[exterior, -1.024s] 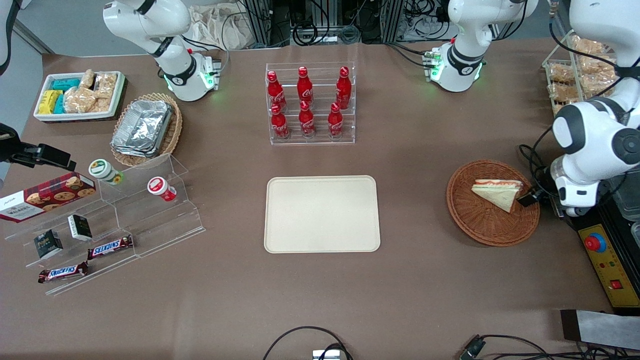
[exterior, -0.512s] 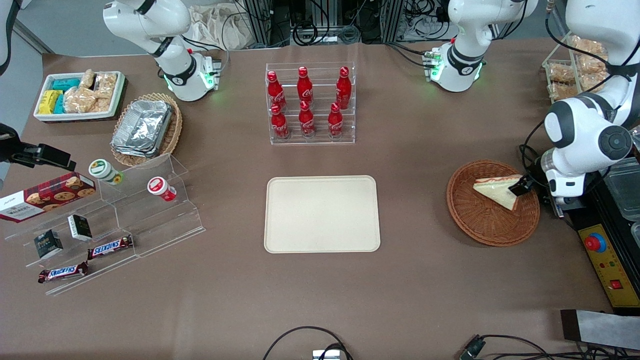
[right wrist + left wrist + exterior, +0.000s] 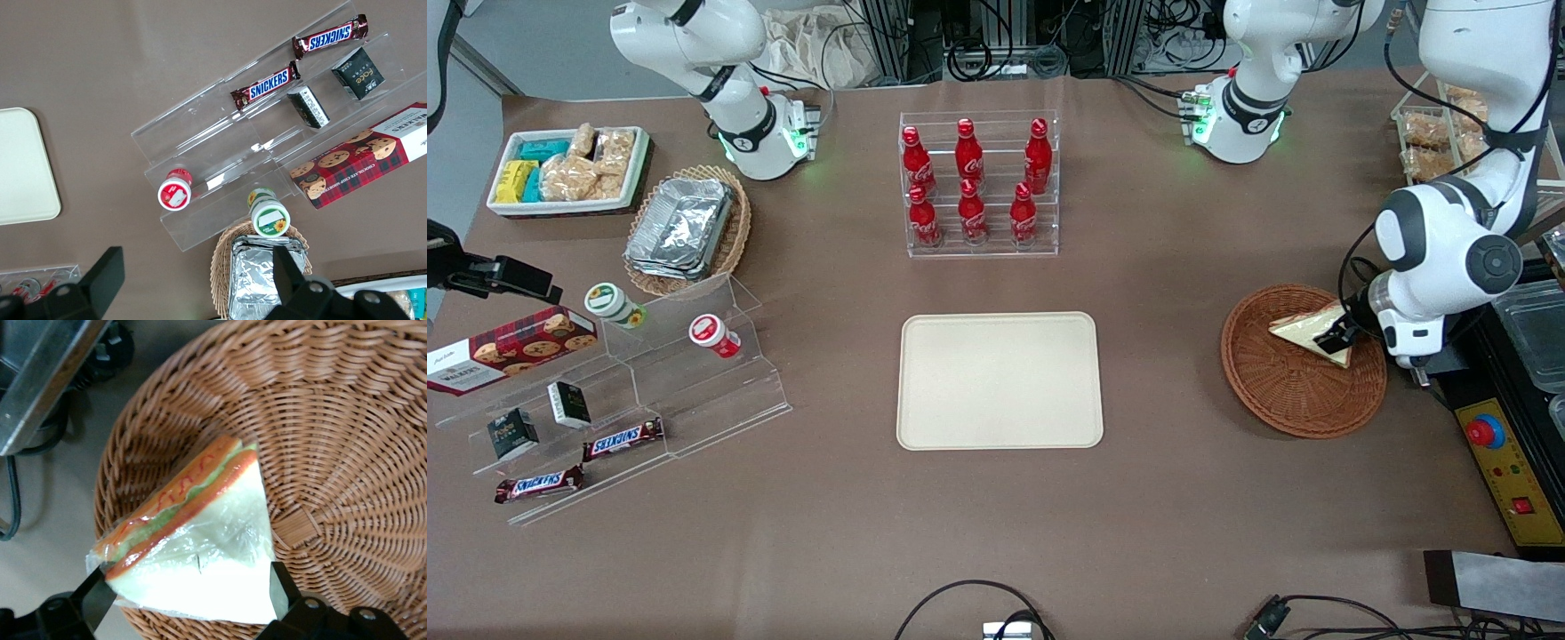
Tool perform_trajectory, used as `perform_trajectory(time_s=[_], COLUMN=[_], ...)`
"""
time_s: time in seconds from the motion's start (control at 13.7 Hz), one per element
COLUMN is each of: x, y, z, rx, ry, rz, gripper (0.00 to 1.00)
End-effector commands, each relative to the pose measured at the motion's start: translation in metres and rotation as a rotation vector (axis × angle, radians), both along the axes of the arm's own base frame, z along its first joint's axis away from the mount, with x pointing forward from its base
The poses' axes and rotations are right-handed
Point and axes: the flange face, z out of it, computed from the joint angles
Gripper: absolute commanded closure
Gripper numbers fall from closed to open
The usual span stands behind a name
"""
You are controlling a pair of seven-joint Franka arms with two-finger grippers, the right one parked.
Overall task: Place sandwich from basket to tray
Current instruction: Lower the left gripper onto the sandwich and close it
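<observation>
Gripper [image 3: 187,597] fingers [image 3: 93,603] astride sandwich [image 3: 200,560]

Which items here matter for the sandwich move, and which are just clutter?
In play:
sandwich, in the basket
basket
tray
gripper, fingers open astride the sandwich

Clutter:
cola bottles
foil containers
Snickers bars
cookie box

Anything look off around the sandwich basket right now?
Nothing stands out. The wrapped sandwich lies intact in the round wicker basket, off-centre near the rim, with the left gripper open astride it. The tray sits square, bare.
</observation>
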Motion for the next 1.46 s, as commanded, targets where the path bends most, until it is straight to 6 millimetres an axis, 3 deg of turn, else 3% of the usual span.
perform_trajectory(time_s=[0.0, 0.07, 0.29, 0.37, 0.73, 1.17, 1.39], x=[0.013, 0.022, 0.058, 0.068, 0.081, 0.067, 0.045], y=[-0.004, -0.003, -0.038, -0.042, -0.041, -0.035, -0.023], z=[-0.003, -0.001, -0.001, 0.004, 0.041, 0.067, 0.052], rx=[0.006, 0.010, 0.030, 0.033, 0.101, 0.132, 0.133], ry=[-0.023, -0.035, -0.054, -0.052, 0.066, 0.100, 0.133], rz=[0.007, 0.013, 0.038, 0.046, -0.013, -0.022, -0.006], gripper=[0.00, 0.00, 0.00, 0.00, 0.00, 0.00, 0.00])
